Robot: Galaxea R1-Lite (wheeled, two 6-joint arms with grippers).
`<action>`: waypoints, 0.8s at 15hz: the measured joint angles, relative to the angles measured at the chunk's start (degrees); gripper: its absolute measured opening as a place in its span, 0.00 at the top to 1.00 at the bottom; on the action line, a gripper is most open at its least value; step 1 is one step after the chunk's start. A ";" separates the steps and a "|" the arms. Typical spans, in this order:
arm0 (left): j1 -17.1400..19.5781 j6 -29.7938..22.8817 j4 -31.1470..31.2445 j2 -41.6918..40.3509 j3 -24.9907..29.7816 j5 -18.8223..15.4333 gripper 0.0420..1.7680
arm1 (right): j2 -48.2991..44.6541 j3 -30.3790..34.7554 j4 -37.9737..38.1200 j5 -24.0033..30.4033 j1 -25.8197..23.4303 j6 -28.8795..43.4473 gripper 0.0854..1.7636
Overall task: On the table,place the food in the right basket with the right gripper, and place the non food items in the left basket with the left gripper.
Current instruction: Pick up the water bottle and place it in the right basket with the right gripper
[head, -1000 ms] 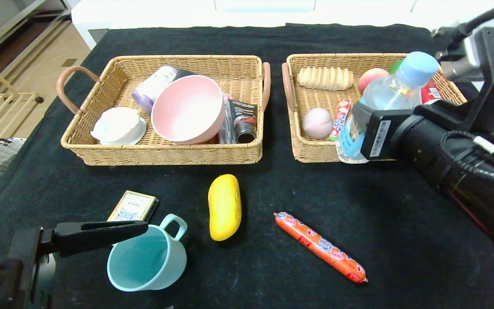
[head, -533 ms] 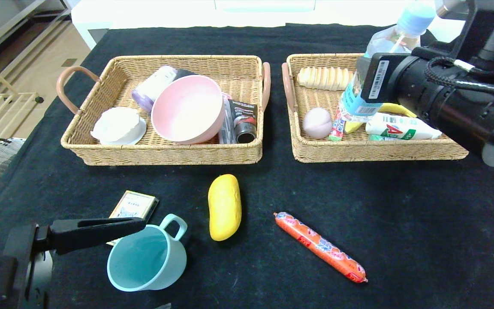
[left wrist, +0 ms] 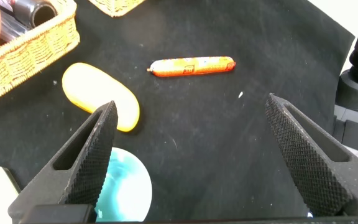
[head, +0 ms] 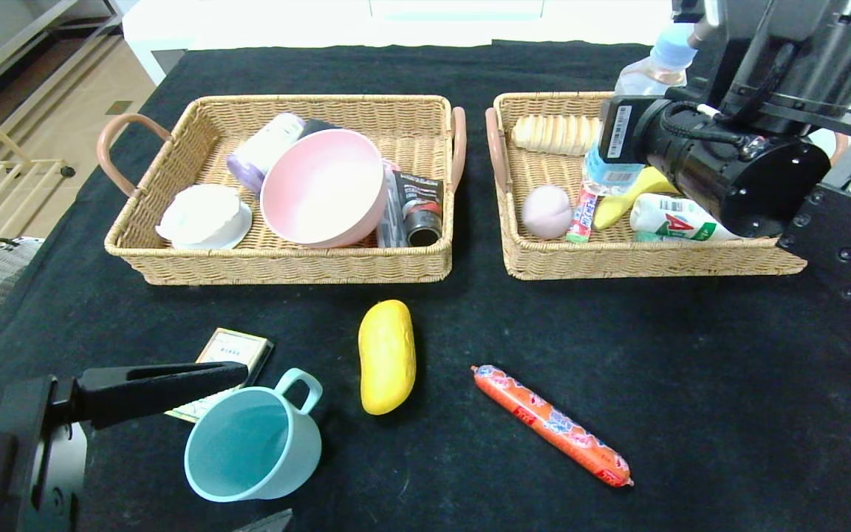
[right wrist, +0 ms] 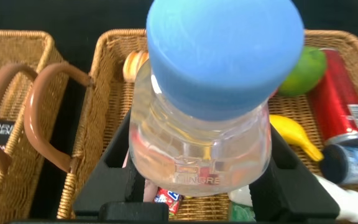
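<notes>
Black cloth table (head: pixel 691 384); tan floor (head: pixel 63 125), white cabinet (head: pixel 396 22) behind.

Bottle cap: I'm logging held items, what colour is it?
Light blue cap on the water bottle; right wrist view shows it best.

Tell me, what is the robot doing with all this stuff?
It is sorting things into two baskets. The right gripper is shut on a water bottle and holds it over the right basket, which has food in it. The left gripper hangs open low over the table, above a blue cup and a small box. A yellow mango and a sausage lie on the black cloth, not yet sorted.
</notes>
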 joint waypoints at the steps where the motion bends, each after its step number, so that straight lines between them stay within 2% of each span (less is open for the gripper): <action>1: 0.00 -0.02 -0.07 0.00 0.09 0.00 0.03 | 0.69 -0.33 0.46 1.39 -0.27 0.06 0.48; 12: 0.00 0.07 -0.05 0.11 0.22 -0.02 0.03 | 8.00 -8.68 1.56 3.27 -5.66 0.30 0.48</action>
